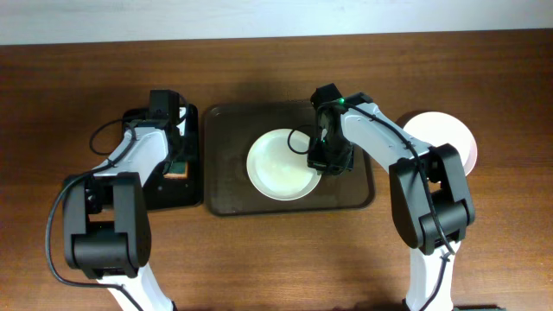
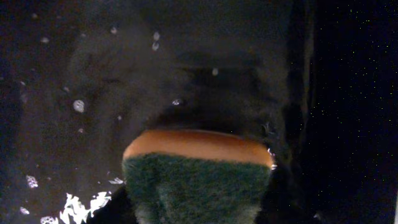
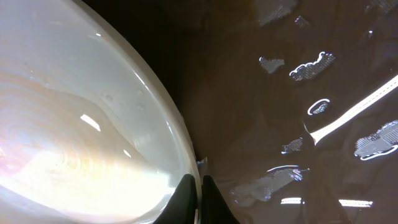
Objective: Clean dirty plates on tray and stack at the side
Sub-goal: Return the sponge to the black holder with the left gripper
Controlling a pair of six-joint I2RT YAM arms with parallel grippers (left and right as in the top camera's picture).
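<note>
Overhead, the right arm [image 1: 380,142] covers the right edge of the round white plate [image 1: 276,164] on the dark brown rectangular tray [image 1: 226,177], and part of a second white plate [image 1: 449,130] on the table to the right. The left gripper [image 1: 177,155] is small and dark — its jaws cannot be read. The left wrist view cuts the green-and-orange sponge [image 2: 198,177] off at the bottom; the right wrist view crops the plate at left and bottom.

I count two white plates from overhead: one plate [image 1: 275,168] on the brown tray [image 1: 229,186], a second plate [image 1: 449,130] beside it, partly under the right arm [image 1: 380,130], so I cannot tell whether more are stacked there. There are two trays, the brown one and a smaller black tray [image 1: 192,194]. I also count one green-and-orange sponge [image 2: 196,174] and two arms, counting the left arm [image 1: 130,168].
</note>
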